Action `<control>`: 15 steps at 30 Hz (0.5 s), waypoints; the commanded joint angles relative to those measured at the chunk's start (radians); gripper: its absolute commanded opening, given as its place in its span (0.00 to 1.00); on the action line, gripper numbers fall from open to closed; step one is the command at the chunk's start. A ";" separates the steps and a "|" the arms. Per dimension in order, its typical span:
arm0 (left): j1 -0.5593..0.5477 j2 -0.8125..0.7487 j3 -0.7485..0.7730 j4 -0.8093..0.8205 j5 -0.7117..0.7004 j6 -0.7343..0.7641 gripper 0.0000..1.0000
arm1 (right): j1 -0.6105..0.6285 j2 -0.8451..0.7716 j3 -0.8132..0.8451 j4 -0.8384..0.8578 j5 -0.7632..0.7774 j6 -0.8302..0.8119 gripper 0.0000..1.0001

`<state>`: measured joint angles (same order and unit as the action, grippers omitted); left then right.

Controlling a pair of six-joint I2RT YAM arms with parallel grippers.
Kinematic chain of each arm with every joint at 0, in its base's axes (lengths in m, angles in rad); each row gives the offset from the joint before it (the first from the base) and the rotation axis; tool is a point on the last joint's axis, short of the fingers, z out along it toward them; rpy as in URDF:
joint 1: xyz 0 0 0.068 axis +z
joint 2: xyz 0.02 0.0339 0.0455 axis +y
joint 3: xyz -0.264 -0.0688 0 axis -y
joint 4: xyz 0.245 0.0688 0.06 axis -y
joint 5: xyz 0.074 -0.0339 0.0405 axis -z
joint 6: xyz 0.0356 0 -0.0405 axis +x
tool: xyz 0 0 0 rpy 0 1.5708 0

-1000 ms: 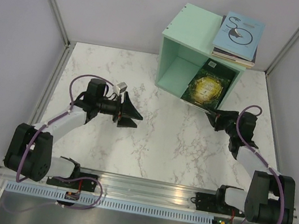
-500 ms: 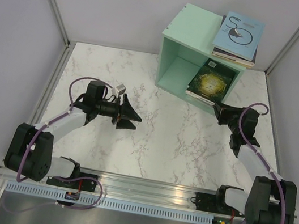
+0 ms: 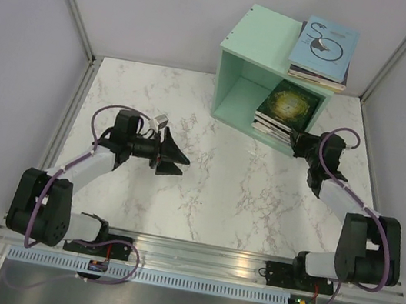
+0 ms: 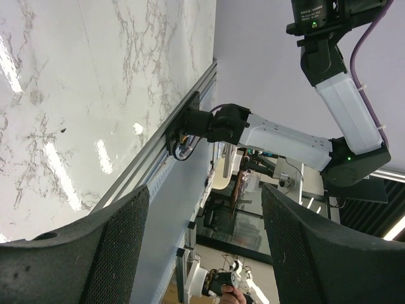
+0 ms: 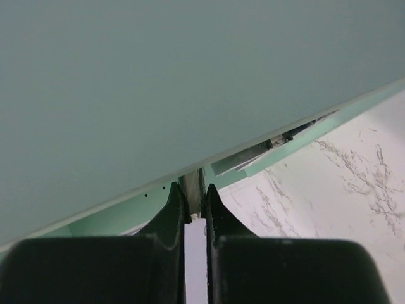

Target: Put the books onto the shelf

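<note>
Seen from above, the green-gold book (image 3: 289,104) lies topmost inside the shelf (image 3: 257,36), with more books (image 3: 323,47) piled on its roof, the top one's cover showing large 'SO'-like lettering. Left wrist: the left gripper (image 4: 204,190) gapes wide, empty. Right wrist: the right gripper (image 5: 193,189) is pinched to a slit at the shelf's front edge.

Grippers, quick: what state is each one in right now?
Left gripper: open, empty.
Right gripper: shut, at the front of the shelf; nothing visibly held.
</note>
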<state>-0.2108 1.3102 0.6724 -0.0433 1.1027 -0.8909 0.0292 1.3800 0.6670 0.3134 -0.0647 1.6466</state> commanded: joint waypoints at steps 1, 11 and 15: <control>0.016 -0.029 -0.011 0.003 0.040 0.052 0.74 | 0.008 0.047 0.016 -0.076 0.059 0.044 0.00; 0.047 -0.034 -0.027 -0.018 0.052 0.078 0.74 | 0.011 0.060 0.019 -0.135 0.040 0.048 0.60; 0.057 -0.028 -0.025 -0.018 0.055 0.084 0.74 | 0.011 0.013 -0.018 -0.152 0.026 0.044 0.64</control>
<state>-0.1638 1.2968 0.6495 -0.0586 1.1114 -0.8539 0.0376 1.4322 0.6697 0.2028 -0.0368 1.6791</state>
